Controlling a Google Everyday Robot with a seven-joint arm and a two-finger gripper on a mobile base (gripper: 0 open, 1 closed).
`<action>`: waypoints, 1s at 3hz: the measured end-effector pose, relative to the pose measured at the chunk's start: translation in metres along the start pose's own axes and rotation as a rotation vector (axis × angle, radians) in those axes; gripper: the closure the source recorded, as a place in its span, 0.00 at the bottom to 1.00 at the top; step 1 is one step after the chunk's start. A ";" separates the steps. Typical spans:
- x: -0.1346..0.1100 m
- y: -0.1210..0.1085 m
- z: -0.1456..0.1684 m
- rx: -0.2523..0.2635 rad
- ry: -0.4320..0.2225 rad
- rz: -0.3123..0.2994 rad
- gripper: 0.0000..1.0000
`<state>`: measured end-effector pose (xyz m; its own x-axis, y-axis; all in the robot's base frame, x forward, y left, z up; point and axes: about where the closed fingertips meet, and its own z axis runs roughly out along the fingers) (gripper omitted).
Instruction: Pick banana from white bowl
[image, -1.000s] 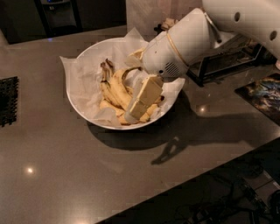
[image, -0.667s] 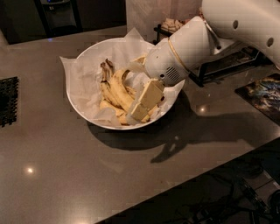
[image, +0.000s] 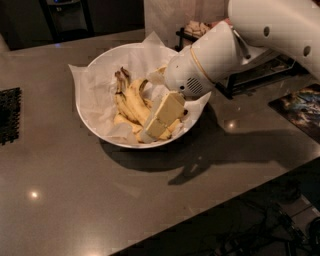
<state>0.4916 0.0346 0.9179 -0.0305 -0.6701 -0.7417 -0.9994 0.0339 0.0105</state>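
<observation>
Banana (image: 133, 100): yellow, curved, dark stem far-left, lying in paper-lined white bowl (image: 122, 50); gripper (image: 152, 131) inside bowl, near-right.

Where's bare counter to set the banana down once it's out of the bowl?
Widest free patch: the counter in front of the white bowl, toward the near edge. Also a strip between bowl and black mat. Crowded: the bowl's right, with the gripper among the bananas, plus rack and picture.

White bowl (image: 98, 61), lined with crinkled paper (image: 84, 80), sat on grey countertop (image: 75, 195). Gripper (image: 154, 129) hung tilted inside bowl's right side, over bunch. Banana (image: 135, 100) lay mid-bowl, stem toward far rim. Black mat (image: 9, 115) at left edge.
</observation>
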 end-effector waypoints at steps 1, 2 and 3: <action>0.007 -0.004 0.008 0.045 0.022 0.095 0.00; 0.016 -0.007 0.014 0.074 0.030 0.165 0.00; 0.024 -0.010 0.019 0.098 0.040 0.200 0.00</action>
<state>0.5016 0.0322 0.8874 -0.2310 -0.6717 -0.7039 -0.9667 0.2402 0.0881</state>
